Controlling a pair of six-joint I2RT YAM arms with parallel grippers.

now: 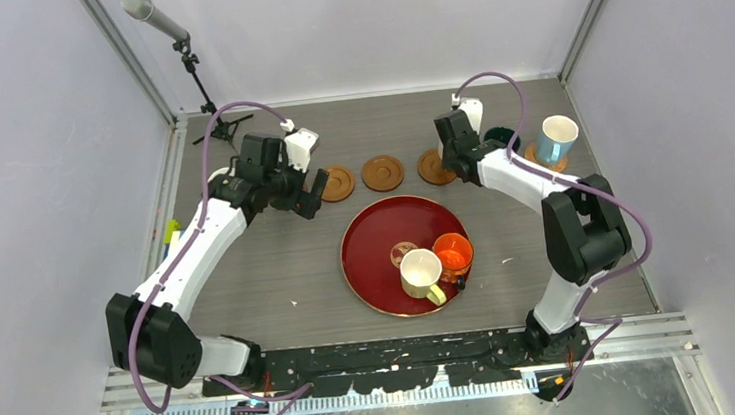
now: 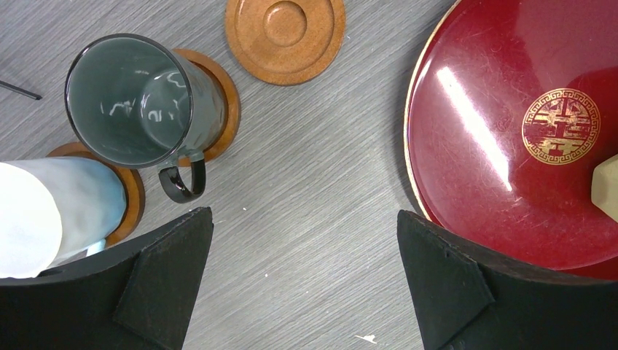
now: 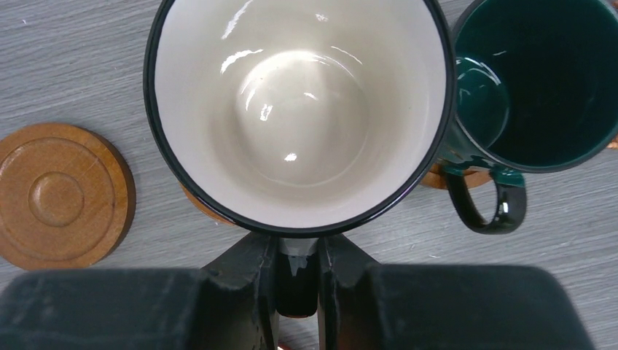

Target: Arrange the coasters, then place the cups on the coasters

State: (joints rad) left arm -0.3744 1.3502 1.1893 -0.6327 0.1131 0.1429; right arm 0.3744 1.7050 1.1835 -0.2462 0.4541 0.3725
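Now the right gripper (image 3: 297, 273) clamps the white cup (image 3: 299, 109) over a far coaster (image 3: 198, 207), left of the teal cup (image 3: 554, 73). Left gripper (image 2: 302, 220) gapes empty between grey cup (image 2: 138, 102) and gold-emblemed tray (image 2: 474, 189).

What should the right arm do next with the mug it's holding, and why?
Probably lower the white mug straight down, then open the right gripper: its jaws are shut on the mug, and a coaster edge peeks out right beneath it, beside the dark green mug.

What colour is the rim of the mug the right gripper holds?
Black, on the mug; clearest in right wrist view.
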